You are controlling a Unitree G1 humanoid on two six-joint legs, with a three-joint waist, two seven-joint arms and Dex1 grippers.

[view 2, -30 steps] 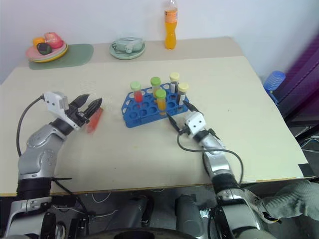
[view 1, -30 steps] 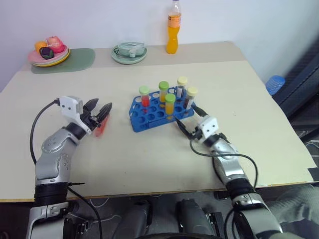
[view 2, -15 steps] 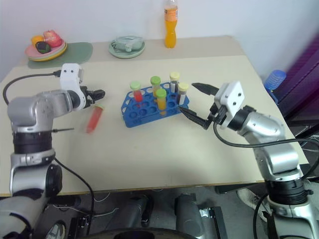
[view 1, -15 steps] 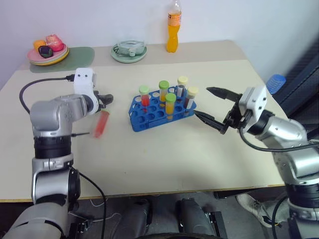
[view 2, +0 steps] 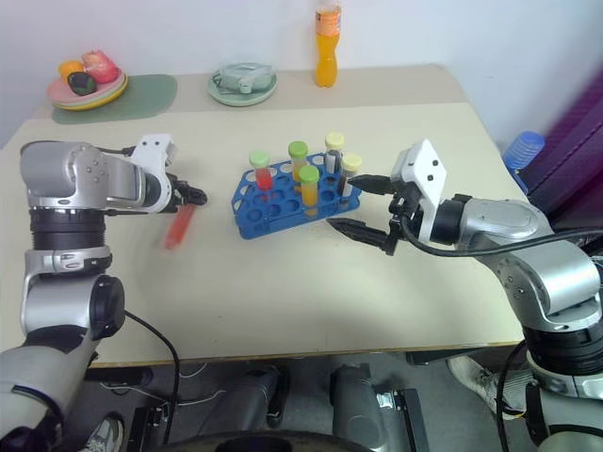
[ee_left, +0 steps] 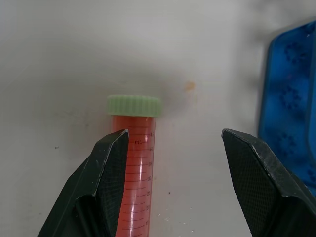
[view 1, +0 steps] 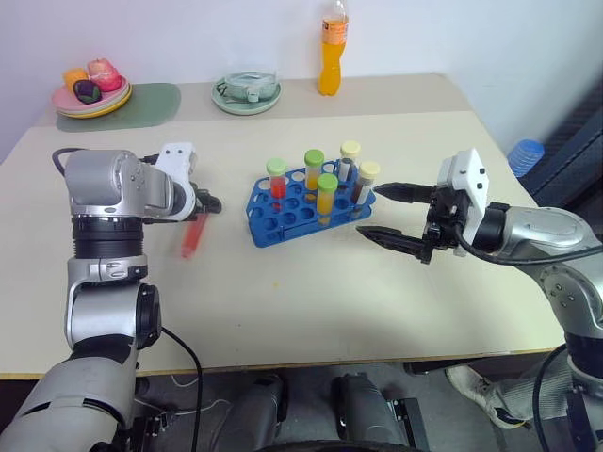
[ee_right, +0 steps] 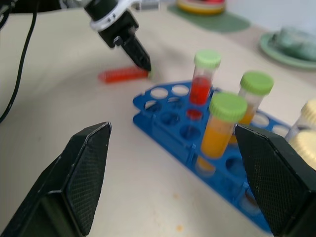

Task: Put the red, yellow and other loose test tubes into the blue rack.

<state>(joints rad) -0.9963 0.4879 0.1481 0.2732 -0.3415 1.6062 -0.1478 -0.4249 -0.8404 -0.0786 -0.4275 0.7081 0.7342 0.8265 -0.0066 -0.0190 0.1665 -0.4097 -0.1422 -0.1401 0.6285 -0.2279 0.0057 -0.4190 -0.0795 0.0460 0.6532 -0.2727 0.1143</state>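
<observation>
With the left gripper [ee_left: 170, 163] jaws part open over the red tube [view 1: 192, 234] lying on the counter [view 1: 283, 292] beside the blue rack [view 1: 283, 221], an off-centre close could roll it away.

You have a beige table [view 1: 283, 282] carrying the blue rack [view 1: 306, 209] at centre, one red test tube [view 1: 193, 234] lying flat to its left, and along the far edge a green mat [view 1: 155, 102], a saucer [view 1: 247, 98] and an orange bottle [view 1: 332, 56].
</observation>
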